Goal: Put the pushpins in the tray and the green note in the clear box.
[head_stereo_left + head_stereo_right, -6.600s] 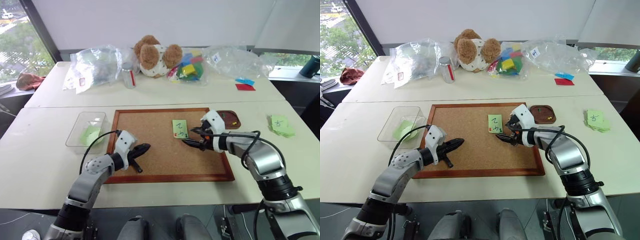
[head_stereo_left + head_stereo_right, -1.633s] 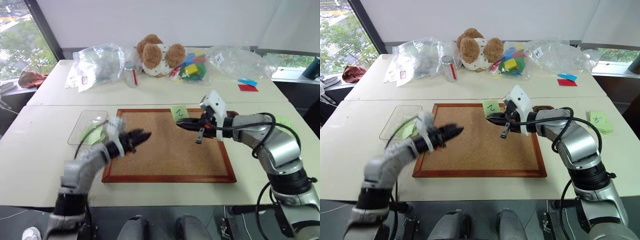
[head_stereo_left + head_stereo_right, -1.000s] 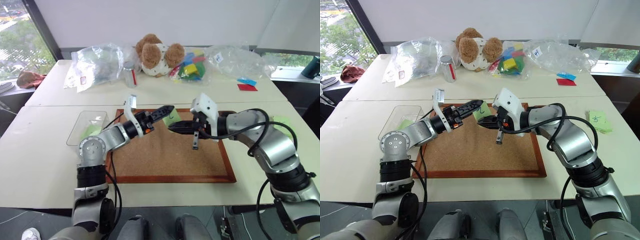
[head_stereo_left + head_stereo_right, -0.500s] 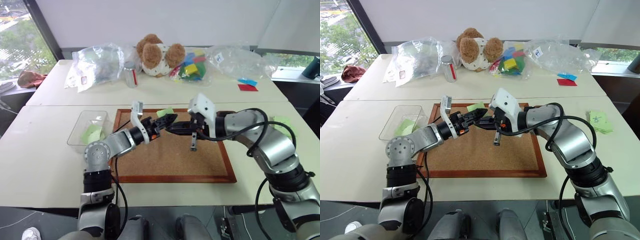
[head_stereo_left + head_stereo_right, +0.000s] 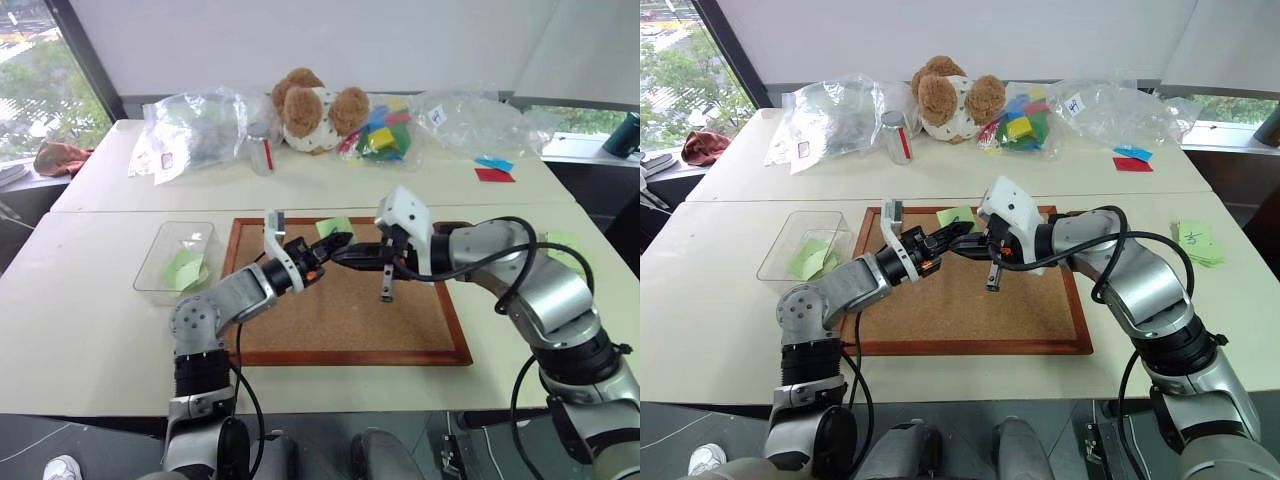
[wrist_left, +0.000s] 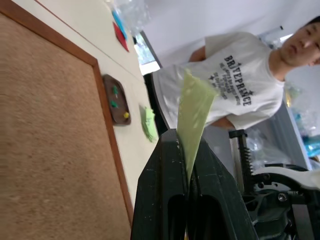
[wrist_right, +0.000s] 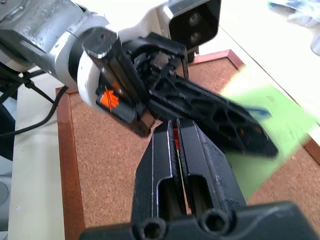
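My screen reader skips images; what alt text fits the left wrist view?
The left gripper has its jaws shut on the green note, which stands up between them. Beyond lie the cork board, the tray holding pushpins, and a person in a white T-shirt.

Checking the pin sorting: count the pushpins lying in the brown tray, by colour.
Green pushpins: 2
Yellow pushpin: 1
Total seen in the tray: 3
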You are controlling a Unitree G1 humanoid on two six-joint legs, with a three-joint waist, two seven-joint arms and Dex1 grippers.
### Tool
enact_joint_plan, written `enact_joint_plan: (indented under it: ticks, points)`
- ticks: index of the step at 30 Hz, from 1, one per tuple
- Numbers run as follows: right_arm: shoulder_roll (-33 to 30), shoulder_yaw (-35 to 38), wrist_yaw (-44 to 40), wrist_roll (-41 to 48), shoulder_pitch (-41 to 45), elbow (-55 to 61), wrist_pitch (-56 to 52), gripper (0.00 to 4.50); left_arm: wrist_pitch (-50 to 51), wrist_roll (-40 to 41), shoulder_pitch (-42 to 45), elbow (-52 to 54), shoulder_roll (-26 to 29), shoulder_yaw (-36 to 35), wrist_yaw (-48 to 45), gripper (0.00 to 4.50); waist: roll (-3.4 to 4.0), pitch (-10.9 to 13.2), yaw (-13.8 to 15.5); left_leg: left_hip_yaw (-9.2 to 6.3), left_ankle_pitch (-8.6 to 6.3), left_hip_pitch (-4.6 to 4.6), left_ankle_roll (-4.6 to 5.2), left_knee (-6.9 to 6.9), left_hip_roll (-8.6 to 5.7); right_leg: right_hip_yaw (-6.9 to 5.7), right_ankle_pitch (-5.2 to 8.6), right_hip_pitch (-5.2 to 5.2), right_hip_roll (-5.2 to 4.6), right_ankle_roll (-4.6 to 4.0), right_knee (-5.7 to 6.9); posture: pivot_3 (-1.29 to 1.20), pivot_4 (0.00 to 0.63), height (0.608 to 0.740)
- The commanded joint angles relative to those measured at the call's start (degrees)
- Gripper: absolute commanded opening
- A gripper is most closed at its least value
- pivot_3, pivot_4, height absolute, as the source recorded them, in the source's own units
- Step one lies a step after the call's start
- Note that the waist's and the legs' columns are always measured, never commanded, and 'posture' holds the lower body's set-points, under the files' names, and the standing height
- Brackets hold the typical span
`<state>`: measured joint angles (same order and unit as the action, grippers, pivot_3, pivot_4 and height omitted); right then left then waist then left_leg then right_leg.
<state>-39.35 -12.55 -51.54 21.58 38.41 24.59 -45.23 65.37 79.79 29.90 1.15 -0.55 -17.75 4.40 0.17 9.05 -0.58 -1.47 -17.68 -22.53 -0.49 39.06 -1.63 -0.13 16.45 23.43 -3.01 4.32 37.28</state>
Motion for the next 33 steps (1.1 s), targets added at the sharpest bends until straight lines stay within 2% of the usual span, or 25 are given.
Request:
enact_joint_plan:
  ticks: [1,7,15,22,28,33]
  points:
    - [-0.5,2.3,0.5,0.7,1.8,2.1,-0.2,0.0,-1.5,0.0,-0.2,1.1,1.4,0.6,-1.6,0.04,0.0,0.0,0.1,0.0,0.0,0.0,0.0,0.0,0.0,0.0,0.0,0.0,0.0,0.0,0.0,0.0,0.15,0.74]
    - [-0.7,4.4,1.5,1.5,3.2,2.2,-1.8,0.0,-3.6,-3.0,-1.1,0.8,3.9,2.0,-4.5,0.04,0.0,0.0,0.2,0.0,0.0,0.0,0.0,0.0,-0.01,0.0,0.0,-0.01,0.0,0.0,-0.02,0.0,0.15,0.74]
    - [-0.5,8.2,5.0,2.0,5.1,-0.4,-4.9,0.0,-5.3,-4.3,-2.5,1.5,4.0,2.7,-5.7,0.04,0.0,0.0,0.1,0.0,0.0,0.0,0.0,-0.01,0.0,0.0,0.0,-0.01,0.0,0.0,-0.01,0.0,0.15,0.74]
    - [-3.9,13.1,11.1,-4.7,4.7,-21.0,-0.8,0.0,-6.9,-0.3,-2.2,2.6,4.1,0.4,-3.8,0.04,0.0,0.0,0.5,0.02,0.0,0.0,0.0,0.02,-0.01,0.01,0.0,-0.04,-0.02,-0.01,-0.03,0.0,0.15,0.74]
    - [-4.9,12.6,15.3,-11.1,7.0,-42.4,4.3,0.0,-7.2,2.2,-2.5,4.0,4.5,0.4,-2.0,0.04,0.0,0.0,0.9,0.07,0.0,-0.01,0.0,-0.05,-0.01,0.03,0.0,0.01,-0.01,-0.01,-0.03,0.0,0.15,0.74]
    - [-3.7,11.6,16.3,-14.5,9.8,-54.4,8.7,0.0,-7.5,2.8,-2.9,4.6,4.8,0.7,-1.5,0.04,0.0,0.0,0.8,0.12,0.01,0.0,0.0,-0.04,-0.01,0.08,0.0,0.01,0.02,-0.01,-0.02,0.0,0.15,0.74]
